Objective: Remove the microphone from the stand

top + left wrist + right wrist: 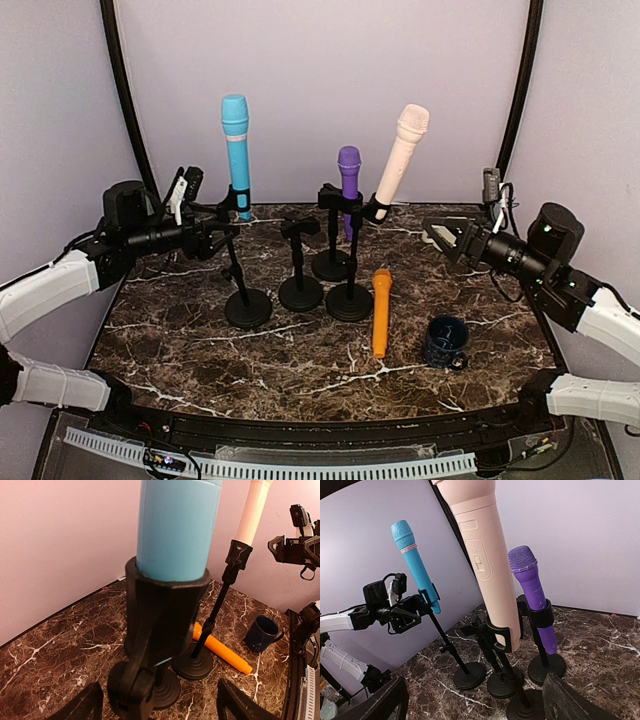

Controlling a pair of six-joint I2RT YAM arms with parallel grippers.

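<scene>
Okay, nearest first: an orange microphone (pixel 381 310) lies flat on the tabletop (pixel 200 350) with a dark blue mug (pixel 446 340) just right of it. Neither is in a holder, so I doubt they're the job.

Behind them sit the black stands. The empty stand (pixel 300 290) is in the middle. To its left, the left stand (pixel 248 305) holds the blue microphone (pixel 237 150) upright in its clip (pixel 165 610). The left fingers (pixel 222 232) are spread apart either side of that clip, gripping nothing. My guess is they're set low like that to steady the holder or slide the mic up and out.

On the right, the pink microphone (pixel 402 150) leans in the right stand (pixel 349 300). The right fingers (pixel 445 238) are apart too, aimed at it but well short.

Farthest back, the purple microphone (pixel 348 175) sits clipped and untouched.
</scene>
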